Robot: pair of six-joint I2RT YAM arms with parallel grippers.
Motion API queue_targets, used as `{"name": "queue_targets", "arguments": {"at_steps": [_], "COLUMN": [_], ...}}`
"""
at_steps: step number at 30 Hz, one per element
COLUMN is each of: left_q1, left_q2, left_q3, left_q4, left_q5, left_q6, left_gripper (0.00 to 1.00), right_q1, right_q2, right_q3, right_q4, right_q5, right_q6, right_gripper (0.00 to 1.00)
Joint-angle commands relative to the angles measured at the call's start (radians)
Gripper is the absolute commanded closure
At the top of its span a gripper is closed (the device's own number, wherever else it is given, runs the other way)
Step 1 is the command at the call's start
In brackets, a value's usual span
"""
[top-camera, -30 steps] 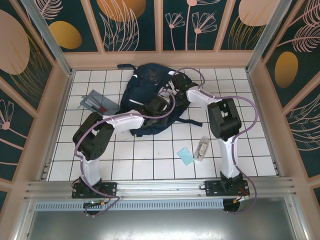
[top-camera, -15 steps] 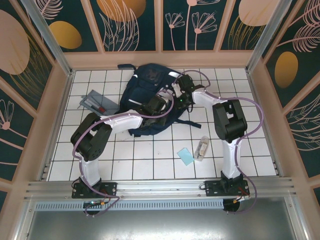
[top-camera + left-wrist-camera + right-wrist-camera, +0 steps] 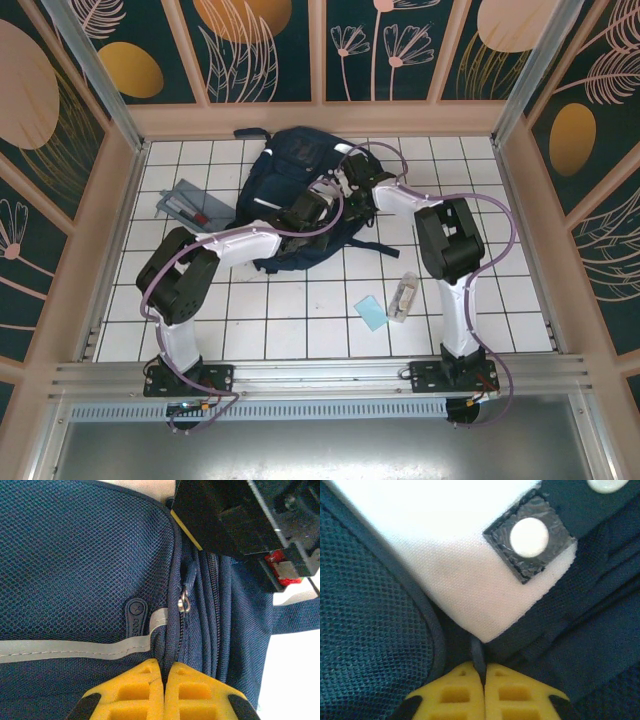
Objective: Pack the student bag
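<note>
Student bag is lying on the desk, far middle. Left tool is pinching its zip seam; right tool is clamping 1 thin dark tab. Judged soft, sagging; tabs are offering firmest hold.

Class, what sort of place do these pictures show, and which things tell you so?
Most likely a robot test cell, not a classroom: a white gridded tabletop boxed in by painted leaf-pattern panels, and an aluminium rail at the near edge carrying the left arm and right arm, both at a navy backpack.
</note>
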Motion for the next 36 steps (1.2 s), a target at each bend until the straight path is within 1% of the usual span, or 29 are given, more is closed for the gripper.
{"name": "queue_targets", "arguments": {"at_steps": [1,3,5,6,7,9,10,11,12,13,15,16,20,22,26,31,34,36], "left_q1": [0.009,0.009,0.009,0.01,0.01,0.01,0.01,0.009,0.009,0.01,0.01,0.01,0.009,0.009,0.009,0.009,0.01,0.01], "left_q2": [-0.053,-0.049,-0.044,-0.039,-0.032,-0.015,-0.007,-0.001,0.003,0.007,0.01,0.01,0.013,0.011,0.006,0.003,0.006,0.009], "left_q3": [-0.007,-0.007,-0.007,-0.008,-0.006,0.005,0.014,0.022,0.03,0.037,0.047,0.05,0.057,0.058,0.055,0.049,0.049,0.047], "left_q4": [0.003,0.013,0.028,0.038,0.047,0.053,0.053,0.051,0.052,0.053,0.053,0.053,0.052,0.051,0.051,0.054,0.06,0.067], "left_q5": [-0.018,-0.011,0.0,0.005,0.012,0.021,0.023,0.027,0.03,0.034,0.037,0.039,0.047,0.05,0.055,0.059,0.069,0.078], "left_q6": [-0.016,-0.025,-0.038,-0.045,-0.048,-0.053,-0.054,-0.053,-0.051,-0.049,-0.045,-0.042,-0.041,-0.042,-0.043,-0.049,-0.058,-0.066], "left_gripper": [1.0,1.0,1.0,1.0,1.0,1.0,1.0,1.0,1.0,1.0,1.0,1.0,1.0,1.0,1.0,1.0,1.0,1.0], "right_q1": [-0.102,-0.154,-0.201,-0.217,-0.224,-0.225,-0.227,-0.225,-0.225,-0.224,-0.224,-0.225,-0.218,-0.209,-0.183,-0.173,-0.163,-0.159], "right_q2": [0.05,-0.035,-0.14,-0.184,-0.223,-0.272,-0.29,-0.3,-0.314,-0.326,-0.35,-0.359,-0.359,-0.329,-0.254,-0.167,-0.138,-0.115], "right_q3": [-0.076,-0.171,-0.313,-0.384,-0.446,-0.535,-0.565,-0.578,-0.581,-0.577,-0.554,-0.528,-0.419,-0.35,-0.259,-0.188,-0.159,-0.139], "right_q4": [-0.038,0.082,0.272,0.374,0.454,0.563,0.584,0.577,0.541,0.5,0.416,0.368,0.252,0.187,0.122,0.072,0.047,0.032], "right_q5": [-0.094,-0.289,-0.484,-0.559,-0.598,-0.641,-0.658,-0.663,-0.652,-0.623,-0.555,-0.518,-0.415,-0.345,-0.246,-0.178,-0.094,-0.077], "right_q6": [0.145,0.265,0.416,0.492,0.563,0.652,0.683,0.69,0.675,0.648,0.586,0.553,0.472,0.438,0.393,0.409,0.417,0.422], "right_gripper": [1.0,1.0,1.0,1.0,1.0,1.0,0.98,0.91,0.79,0.72,0.65,0.64,0.63,0.63,0.63,0.64,0.64,0.64]}}
